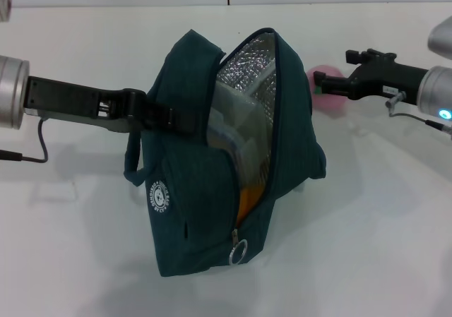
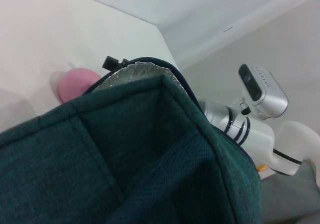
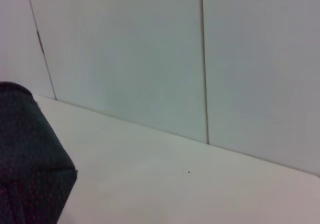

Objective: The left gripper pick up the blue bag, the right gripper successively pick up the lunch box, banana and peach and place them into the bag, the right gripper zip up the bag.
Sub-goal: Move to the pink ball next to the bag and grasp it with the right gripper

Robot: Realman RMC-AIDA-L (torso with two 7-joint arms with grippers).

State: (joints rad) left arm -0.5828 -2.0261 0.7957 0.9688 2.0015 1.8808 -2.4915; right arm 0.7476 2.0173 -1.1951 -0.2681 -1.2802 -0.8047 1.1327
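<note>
The blue bag (image 1: 212, 211) stands upright and unzipped, its silver lining (image 1: 251, 66) showing. My left gripper (image 1: 164, 116) is shut on the bag's left upper edge by a strap. Inside the mouth I see the clear lunch box (image 1: 229, 123) and, below it, a yellow-orange strip of the banana (image 1: 248, 197). The pink peach (image 1: 330, 102) lies on the table behind the bag's right side. My right gripper (image 1: 332, 70) hangs at the peach with its fingers apart, one finger crossing in front of it. The left wrist view shows bag fabric (image 2: 125, 159), the peach (image 2: 75, 84) and a right fingertip (image 2: 112, 63).
A metal zipper ring (image 1: 239, 250) hangs at the low front end of the bag's opening. The white table (image 1: 381, 246) runs to a pale wall (image 3: 150, 59) at the back. A corner of the bag (image 3: 25, 164) shows in the right wrist view.
</note>
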